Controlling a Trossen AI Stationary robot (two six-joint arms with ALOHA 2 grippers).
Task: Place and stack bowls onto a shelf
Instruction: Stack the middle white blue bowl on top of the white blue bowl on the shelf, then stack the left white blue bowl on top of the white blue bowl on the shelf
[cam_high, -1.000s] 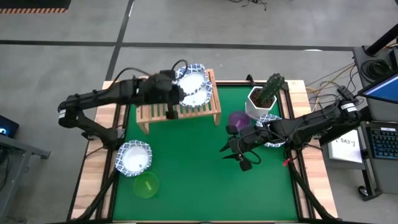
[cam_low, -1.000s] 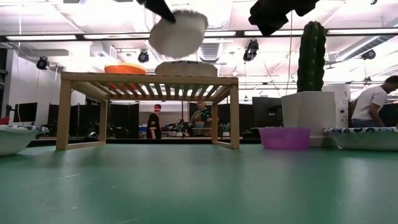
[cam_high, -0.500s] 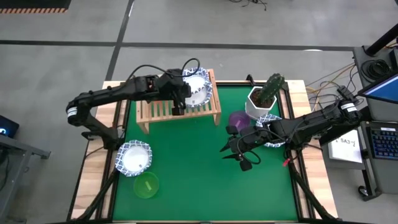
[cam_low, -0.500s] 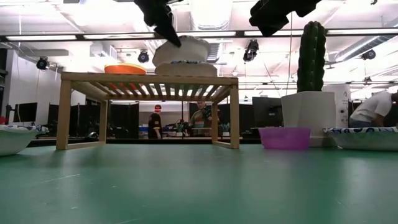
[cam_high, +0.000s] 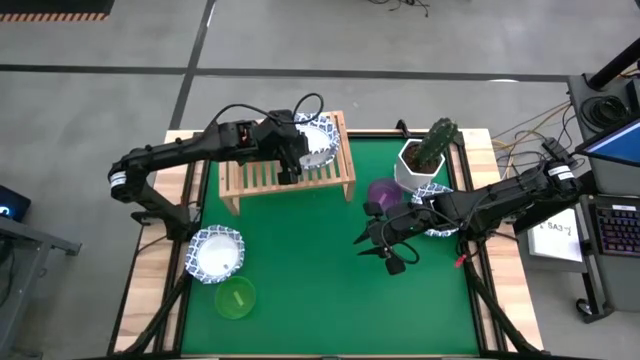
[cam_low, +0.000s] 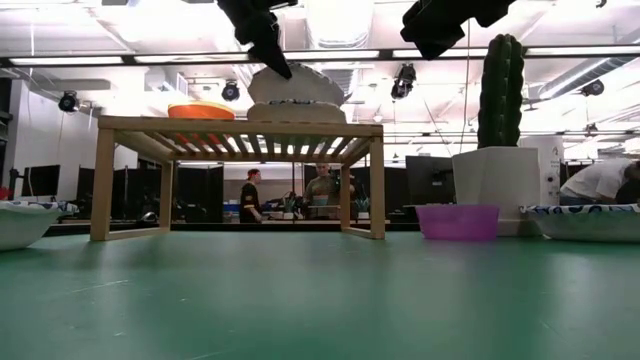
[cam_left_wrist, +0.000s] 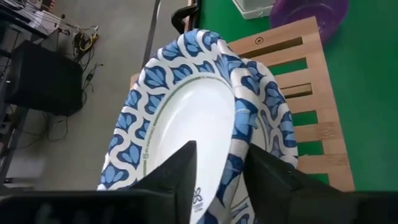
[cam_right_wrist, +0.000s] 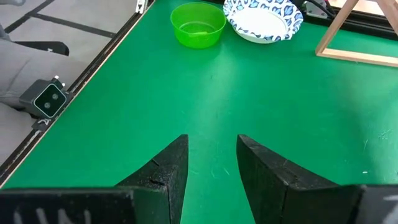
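The left pincer (cam_left_wrist: 217, 180), opening around the patterned bowl's (cam_left_wrist: 186, 112) rim, has lowered it onto the shelf's (cam_high: 250, 180) bowl beneath, so release is under way.

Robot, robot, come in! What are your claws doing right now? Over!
Left claw opening around blue-and-white patterned bowl, over light wooden slat shelf. Right claw open, empty above green mat. Nothing blocking.

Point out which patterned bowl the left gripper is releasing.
The upper bowl of the two stacked on the shelf, its rim being released by the left gripper. The other patterned bowls sit untouched on the table.
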